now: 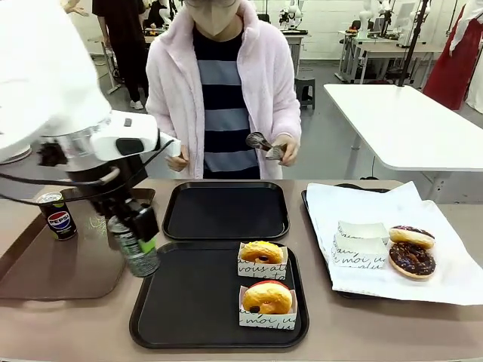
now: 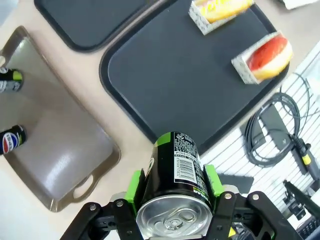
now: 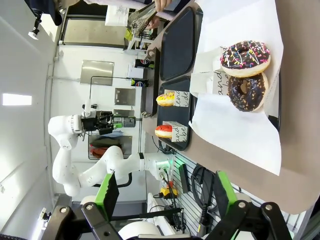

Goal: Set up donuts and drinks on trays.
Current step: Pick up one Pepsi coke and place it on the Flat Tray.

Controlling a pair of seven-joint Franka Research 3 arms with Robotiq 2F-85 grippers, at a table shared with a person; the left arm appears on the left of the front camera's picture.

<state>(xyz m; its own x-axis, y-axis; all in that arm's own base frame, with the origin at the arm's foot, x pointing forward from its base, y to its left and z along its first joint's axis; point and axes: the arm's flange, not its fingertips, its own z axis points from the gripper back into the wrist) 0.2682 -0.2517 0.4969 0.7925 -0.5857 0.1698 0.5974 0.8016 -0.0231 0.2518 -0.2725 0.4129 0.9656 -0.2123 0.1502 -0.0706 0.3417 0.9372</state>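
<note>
**Grip.** My left gripper (image 2: 175, 197) is partly closed, its green pads clamped on the sides of a slim dark can with green trim and a silver top (image 2: 176, 167). It holds the can near the top end with the base pointing away from the wrist, which I judge suits setting it down base first. My right gripper (image 3: 165, 195) stands wide open with nothing between its fingers.

**Position.** In the front view the held can hangs slightly tilted over the left rim of the near matte black rectangular tray (image 1: 189, 302), just beside the brown plastic tray (image 1: 45, 264). I cannot tell whether its base clears the rim.

**Layout.**
- Two glazed ring donuts in white lettered paper sleeves (image 1: 264, 280) sit at the near tray's right end, one behind the other.
- I read the bare left part as room kept for the drink.
- The far matching black tray (image 1: 226, 211) is bare.
- A Pepsi can (image 1: 58, 215) stands on the brown tray.

**Clearances.**
- The raised rim beneath the can is the nearest edge to catch, and the donuts are well apart from it.
- The person's hand with metal tongs (image 1: 264, 147) is beyond the far tray.
</note>
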